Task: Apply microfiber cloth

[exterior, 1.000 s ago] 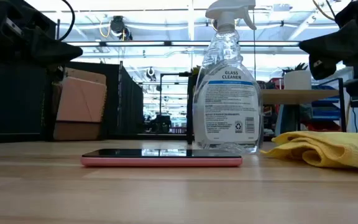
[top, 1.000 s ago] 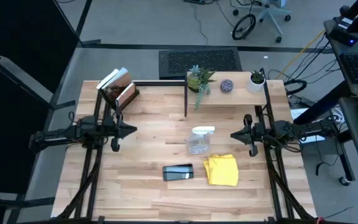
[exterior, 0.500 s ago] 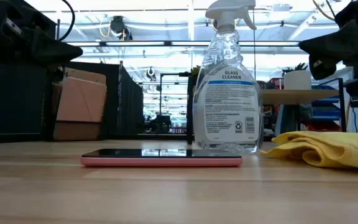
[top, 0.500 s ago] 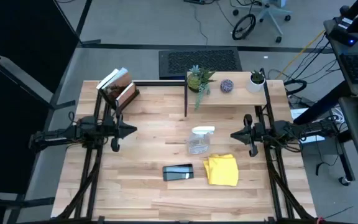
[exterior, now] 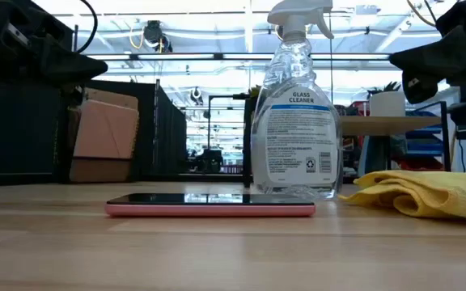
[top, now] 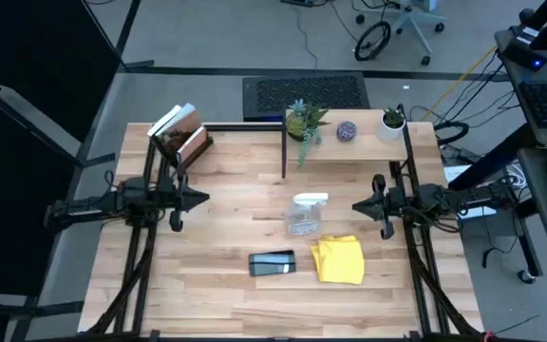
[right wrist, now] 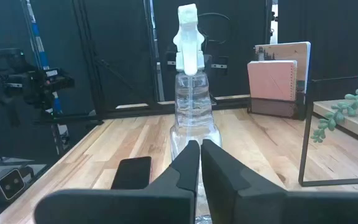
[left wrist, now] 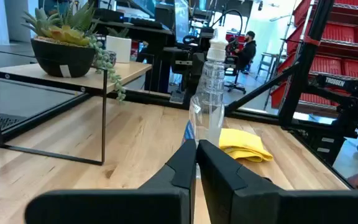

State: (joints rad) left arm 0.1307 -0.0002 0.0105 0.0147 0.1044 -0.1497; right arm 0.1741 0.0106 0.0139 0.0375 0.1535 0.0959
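Nothing has moved since the earlier frames: both arms and every item sit exactly as before.

Microfiber cloth lies folded and rumpled on the wooden tabletop, just beside the glass cleaner spray bottle, on the bottle's near-right side. Low view shows the cloth flat on the wood w/ a raised fold, right of the bottle. Phone lies screen-up near the bottle too, on its near-left side, close to the cloth but not touching it; pink case edge visible in low view.

Right gripper hangs above the tabletop, right of the bottle at about bottle height, pointing toward it; fingers pressed together, holding nothing. Cloth is nearer the front edge than this gripper, apart from it, no contact. Right wrist view looks straight at the bottle w/ the phone beside it.

Left gripper waits well left of the bottle, pointing toward it, fingers also together, empty. Cloth is far from it, beyond the bottle; left wrist view has the cloth just past the bottle.

Behind the bottle: a small raised shelf w/ potted succulent, a small purple ball and a white pot. Notebooks in a stand sit at the back left.
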